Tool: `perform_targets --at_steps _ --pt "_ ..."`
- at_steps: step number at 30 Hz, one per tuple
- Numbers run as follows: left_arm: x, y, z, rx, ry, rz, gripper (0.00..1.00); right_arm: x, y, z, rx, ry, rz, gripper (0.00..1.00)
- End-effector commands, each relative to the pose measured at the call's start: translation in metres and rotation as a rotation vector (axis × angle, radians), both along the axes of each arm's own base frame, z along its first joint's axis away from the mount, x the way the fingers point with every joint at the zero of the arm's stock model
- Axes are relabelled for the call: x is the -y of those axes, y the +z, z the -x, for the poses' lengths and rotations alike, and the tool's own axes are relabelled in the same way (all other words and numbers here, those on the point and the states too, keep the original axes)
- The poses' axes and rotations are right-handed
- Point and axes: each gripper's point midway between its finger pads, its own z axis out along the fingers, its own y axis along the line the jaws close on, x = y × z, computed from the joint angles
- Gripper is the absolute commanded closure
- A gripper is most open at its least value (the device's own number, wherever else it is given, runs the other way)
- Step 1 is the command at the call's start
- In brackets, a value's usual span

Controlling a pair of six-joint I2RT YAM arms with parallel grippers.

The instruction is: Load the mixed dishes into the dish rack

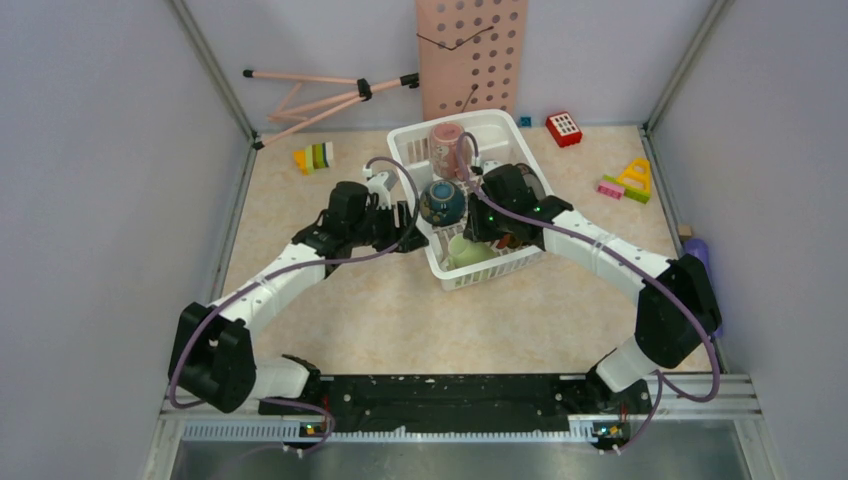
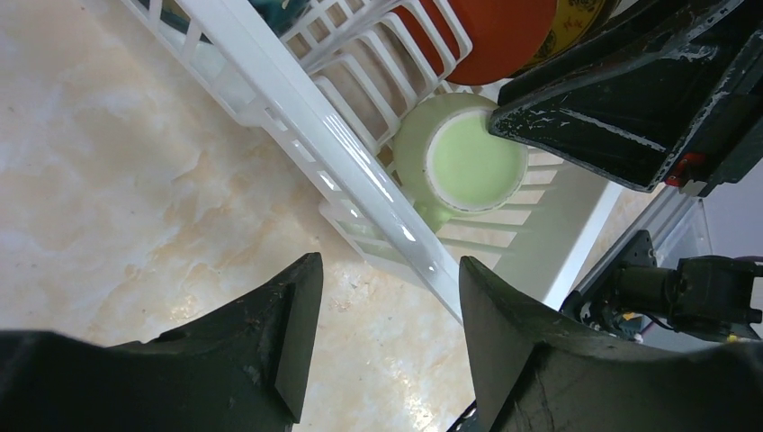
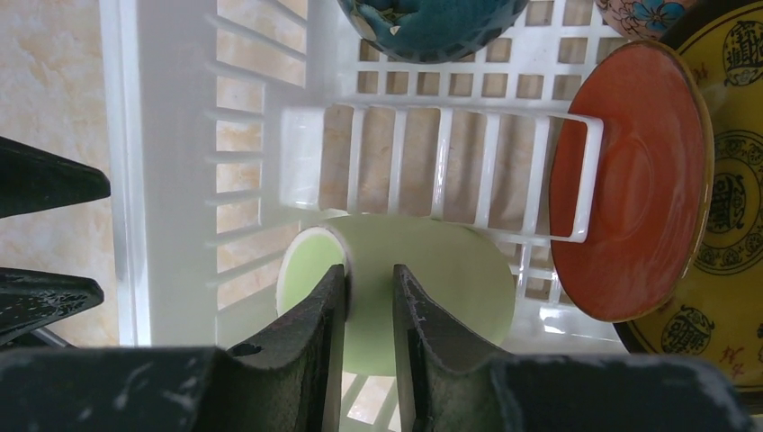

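The right arm is covering much of the dish rack (image 2: 310, 121) in the overhead view, so the orange-red saucer (image 3: 630, 180) and the dark plate with lettered rim (image 3: 729, 180) are showing mainly in the wrist views. There the plate is running off frame behind the saucer, and the blue-outside bowl (image 3: 423, 22) is being cropped by the top edge. The right gripper (image 3: 369, 279) is pinching the wall of the pale green mug (image 3: 450, 270), which is tipped sideways at the rack's near end; whether it is touching the floor is unclear. The left gripper (image 2: 389, 265) is hovering with jaws spread and empty, beside the rack's rim over bare table (image 2: 117, 180).
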Motion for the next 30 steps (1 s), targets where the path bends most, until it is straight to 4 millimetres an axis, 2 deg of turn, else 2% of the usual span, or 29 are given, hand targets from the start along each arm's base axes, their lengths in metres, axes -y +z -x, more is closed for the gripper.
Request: perform_targets --at_steps 1,4,9,13,15,17,20,23,27,30 --pt "0.014 0.027 -0.013 0.061 -0.025 0.09 0.38 0.028 -0.024 0.025 -0.09 0.008 0.114 0.79" --pt "0.017 0.024 -0.017 0.049 -0.021 0.096 0.38 0.035 -0.024 0.029 -0.1 0.015 0.151 0.79" --pt "0.016 0.02 -0.021 0.043 -0.005 0.086 0.39 0.056 -0.04 0.033 -0.138 0.002 0.28 0.81" --pt "0.015 0.023 -0.021 0.051 -0.002 0.086 0.39 0.053 -0.052 0.039 -0.175 0.036 0.279 0.81" --pt "0.015 0.024 -0.02 0.049 -0.002 0.085 0.39 0.051 -0.051 0.038 -0.177 0.04 0.271 0.79" --pt "0.015 0.025 -0.02 0.052 -0.003 0.086 0.39 0.05 -0.043 0.035 -0.153 0.032 0.259 0.73" --pt "0.014 0.03 -0.019 0.068 -0.003 0.085 0.38 0.045 -0.018 0.027 -0.092 0.02 0.221 0.49" --pt "0.012 0.039 -0.019 0.096 0.001 0.084 0.36 0.042 0.011 0.018 -0.018 -0.001 0.175 0.35" --pt "0.006 0.049 -0.019 0.131 0.021 0.075 0.34 0.035 0.049 0.01 0.083 -0.013 0.091 0.28" --pt "0.001 0.055 -0.018 0.153 0.034 0.06 0.33 0.029 0.074 0.011 0.145 -0.005 0.013 0.26"
